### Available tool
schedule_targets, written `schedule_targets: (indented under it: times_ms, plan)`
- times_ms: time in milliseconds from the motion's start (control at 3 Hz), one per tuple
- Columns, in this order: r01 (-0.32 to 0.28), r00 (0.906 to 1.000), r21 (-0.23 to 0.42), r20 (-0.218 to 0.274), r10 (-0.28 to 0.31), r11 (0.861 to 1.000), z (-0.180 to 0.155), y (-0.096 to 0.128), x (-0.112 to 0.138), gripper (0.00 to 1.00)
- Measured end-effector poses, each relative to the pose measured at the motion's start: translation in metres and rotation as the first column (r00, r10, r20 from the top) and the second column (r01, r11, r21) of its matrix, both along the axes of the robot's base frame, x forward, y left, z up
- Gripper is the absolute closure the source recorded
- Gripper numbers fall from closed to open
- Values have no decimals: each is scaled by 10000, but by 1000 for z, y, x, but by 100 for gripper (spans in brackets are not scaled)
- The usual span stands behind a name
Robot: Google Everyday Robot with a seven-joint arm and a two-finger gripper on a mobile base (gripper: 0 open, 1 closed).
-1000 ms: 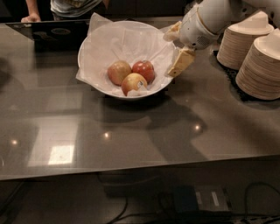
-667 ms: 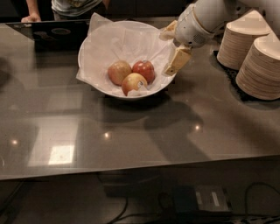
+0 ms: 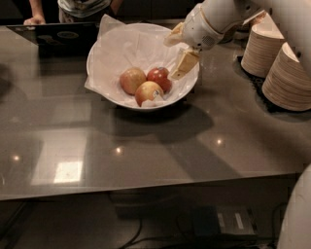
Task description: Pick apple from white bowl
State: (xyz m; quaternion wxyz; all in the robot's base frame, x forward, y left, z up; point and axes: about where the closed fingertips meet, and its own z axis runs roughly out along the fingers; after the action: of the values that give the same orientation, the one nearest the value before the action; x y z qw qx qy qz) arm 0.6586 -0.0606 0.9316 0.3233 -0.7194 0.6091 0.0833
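Observation:
The white bowl [image 3: 109, 53], lined with crinkled white paper, sits on the dark table at upper middle. Three apples lie in it: the deep-red apple [image 3: 159, 79] at the right, a pale yellowish-pink apple [image 3: 132, 80] to its left and a red-yellow apple [image 3: 148, 92] in front. My gripper [image 3: 176, 52] hangs over the bowl's right rim, just above and right of the deep-red apple, apart from it. Its two tan fingers [image 3: 183, 64] are spread, open and empty.
Two stacks of tan paper bowls [image 3: 287, 73] stand at the right on a dark mat. A laptop [image 3: 63, 36] and a person [image 3: 80, 7] are at the table's far edge. The table's front edge runs across the lower middle.
My gripper has moved left and slightly down, from beside the bowl's right rim to over the rim, closer to the deep-red apple. The apples have not moved.

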Motion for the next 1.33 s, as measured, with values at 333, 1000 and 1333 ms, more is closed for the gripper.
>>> schedule_targets:
  times_ms: [333,1000,1333]
  plan:
    - [-323,9993,102,-165,325,9994,-5,13,4,33]
    - [-684,9959,233,-574,697,9974,-26,29,13,37]
    - [-680,9946,228,-769,695,9974,-38,30,18,37]
